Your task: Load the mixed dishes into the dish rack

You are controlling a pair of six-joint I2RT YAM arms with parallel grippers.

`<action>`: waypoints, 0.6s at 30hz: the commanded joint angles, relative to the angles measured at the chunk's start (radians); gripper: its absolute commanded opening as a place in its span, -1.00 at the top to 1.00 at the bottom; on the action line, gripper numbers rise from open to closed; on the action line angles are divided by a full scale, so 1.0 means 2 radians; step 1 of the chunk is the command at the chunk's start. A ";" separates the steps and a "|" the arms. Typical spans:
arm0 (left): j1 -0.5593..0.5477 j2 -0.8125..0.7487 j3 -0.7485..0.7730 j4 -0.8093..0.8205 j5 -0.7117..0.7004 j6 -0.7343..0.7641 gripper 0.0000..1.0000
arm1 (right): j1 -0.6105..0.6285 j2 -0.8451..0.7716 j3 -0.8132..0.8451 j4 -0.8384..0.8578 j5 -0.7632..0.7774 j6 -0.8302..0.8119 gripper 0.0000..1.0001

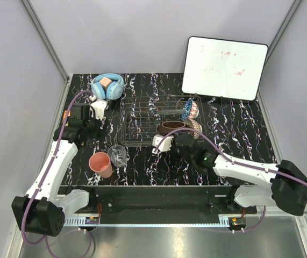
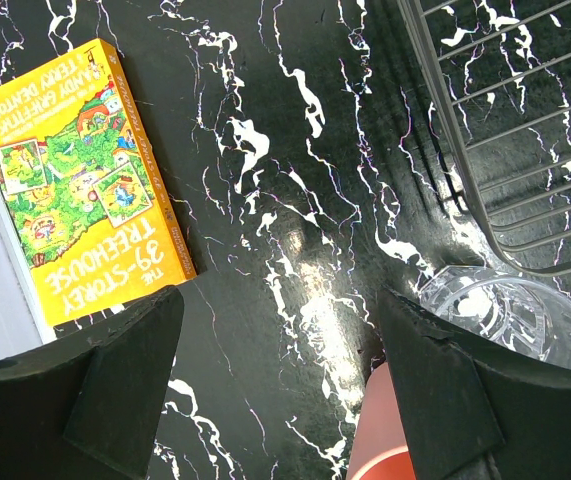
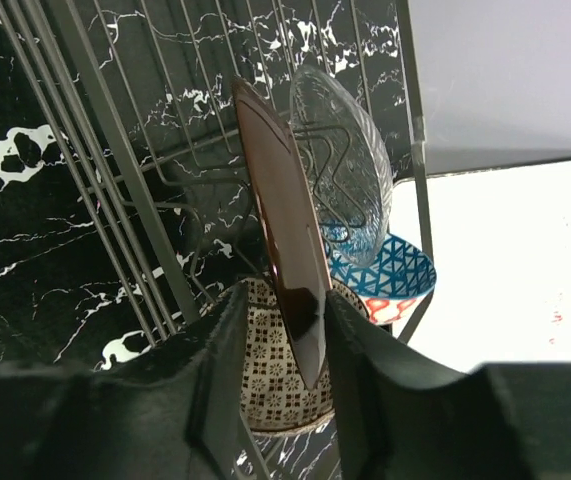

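I am straddling the dark brown plate (image 3: 285, 240) with the right end effector (image 3: 287, 305), jaws parted, since the dish rack (image 3: 95, 180) is propping it upright; the left end effector (image 2: 277, 295) is hovering open by the tumbler (image 2: 510, 310).

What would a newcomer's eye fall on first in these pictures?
A dark brown plate stands on edge in the wire dish rack, between the fingers of the right hand. Behind the rack's left end lie blue headphones, and a whiteboard leans at the far right.
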 commanded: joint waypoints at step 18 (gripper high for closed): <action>0.002 -0.007 -0.003 0.020 -0.012 0.005 -0.64 | -0.024 0.037 0.052 0.092 0.056 0.006 0.63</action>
